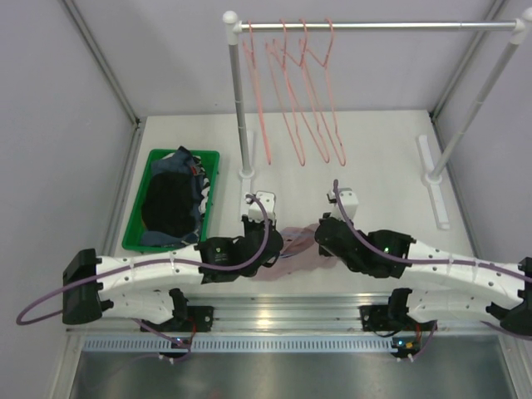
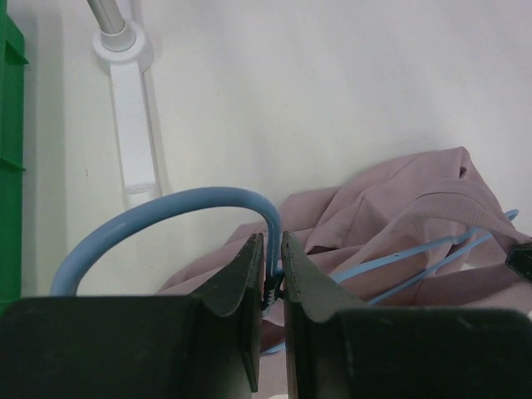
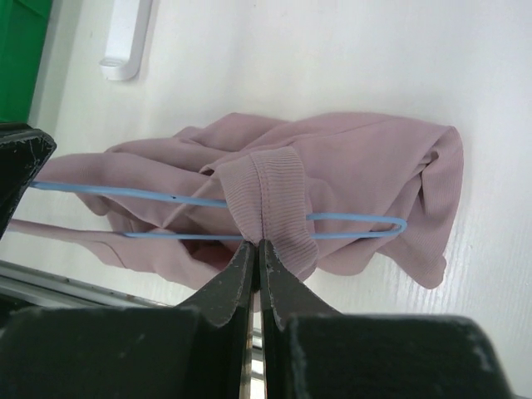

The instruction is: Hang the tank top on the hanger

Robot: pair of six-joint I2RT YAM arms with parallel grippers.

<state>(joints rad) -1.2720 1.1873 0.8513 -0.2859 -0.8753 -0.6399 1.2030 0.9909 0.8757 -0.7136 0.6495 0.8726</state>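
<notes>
The pink-mauve tank top (image 1: 293,249) lies crumpled on the white table between my two grippers. It also shows in the left wrist view (image 2: 399,208) and the right wrist view (image 3: 349,166). The light-blue hanger (image 3: 166,198) lies across it, and a ribbed strap (image 3: 270,204) wraps over one end of its frame. My left gripper (image 2: 273,249) is shut on the hanger (image 2: 174,204) at the twisted neck below the hook. My right gripper (image 3: 256,249) is shut on the ribbed strap edge. In the top view the left gripper (image 1: 264,241) and right gripper (image 1: 326,237) flank the cloth.
A green bin (image 1: 133,224) of dark clothes stands at the left. A garment rack (image 1: 374,26) with several pink wire hangers (image 1: 299,91) stands behind, its posts and white feet (image 1: 246,170) on the table, one foot close ahead in the left wrist view (image 2: 133,116).
</notes>
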